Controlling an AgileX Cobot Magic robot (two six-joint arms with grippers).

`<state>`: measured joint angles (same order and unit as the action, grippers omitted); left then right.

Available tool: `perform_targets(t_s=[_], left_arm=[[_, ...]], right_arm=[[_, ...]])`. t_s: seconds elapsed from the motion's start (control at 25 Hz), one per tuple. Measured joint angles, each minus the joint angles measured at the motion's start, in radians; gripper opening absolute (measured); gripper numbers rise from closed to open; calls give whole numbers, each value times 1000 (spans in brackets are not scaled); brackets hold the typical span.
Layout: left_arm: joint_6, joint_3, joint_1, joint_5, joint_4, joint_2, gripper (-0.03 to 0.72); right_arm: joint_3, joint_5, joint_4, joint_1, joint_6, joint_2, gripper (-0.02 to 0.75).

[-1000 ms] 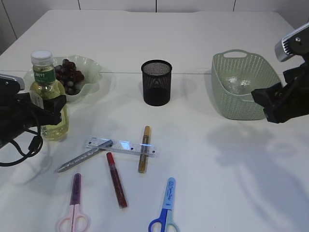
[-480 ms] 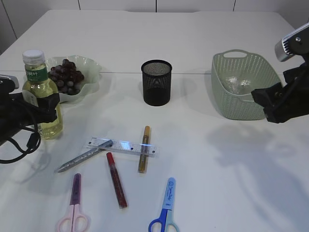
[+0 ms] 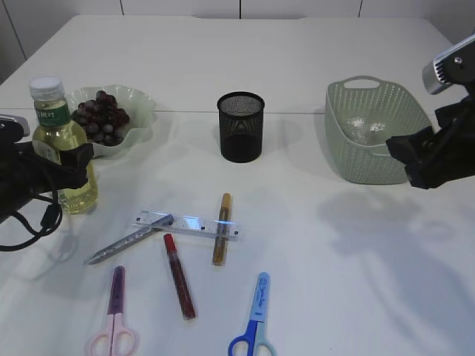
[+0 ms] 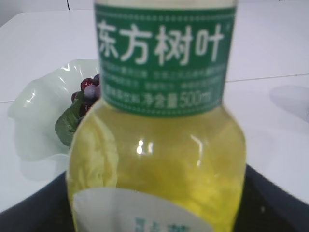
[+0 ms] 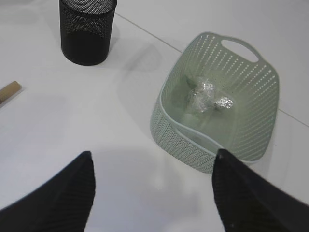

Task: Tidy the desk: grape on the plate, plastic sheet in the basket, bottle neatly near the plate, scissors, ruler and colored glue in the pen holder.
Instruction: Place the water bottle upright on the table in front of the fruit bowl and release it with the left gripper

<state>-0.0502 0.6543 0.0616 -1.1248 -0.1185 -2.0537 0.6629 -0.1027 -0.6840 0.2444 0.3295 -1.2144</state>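
Observation:
My left gripper (image 3: 63, 165) is shut on the bottle (image 3: 61, 144) of yellow liquid with a green label, upright just in front of the pale green plate (image 3: 141, 100) holding the grapes (image 3: 102, 117). The bottle fills the left wrist view (image 4: 159, 125), with plate (image 4: 38, 116) and grapes (image 4: 88, 89) behind. My right gripper (image 3: 419, 159) is open and empty beside the green basket (image 3: 338, 122), which holds the crumpled plastic sheet (image 5: 207, 96). The black mesh pen holder (image 3: 240, 126) stands mid-table. A clear ruler (image 3: 185, 224), glue sticks (image 3: 221, 228) (image 3: 179, 276) (image 3: 128, 239) and two scissors (image 3: 113, 315) (image 3: 254, 319) lie in front.
The basket (image 5: 260, 125) and the pen holder (image 5: 87, 29) also show in the right wrist view, with the tip of a glue stick (image 5: 7, 92) at the left edge. A seam in the white table (image 3: 312, 245) runs behind the pen holder.
My left gripper has carried the bottle to the left and slightly back, closer to the plate. The right arm has not moved.

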Motion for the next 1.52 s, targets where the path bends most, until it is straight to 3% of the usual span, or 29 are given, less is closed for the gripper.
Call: perform_targets(t_s=[1.24, 1.52], left_arm=[[2, -8, 0, -7, 5, 86, 592], [2, -10, 0, 104, 5, 176, 585]], right_arm=[[0, 2, 0, 0, 2, 0, 583], [0, -17, 0, 0, 9, 0, 583]])
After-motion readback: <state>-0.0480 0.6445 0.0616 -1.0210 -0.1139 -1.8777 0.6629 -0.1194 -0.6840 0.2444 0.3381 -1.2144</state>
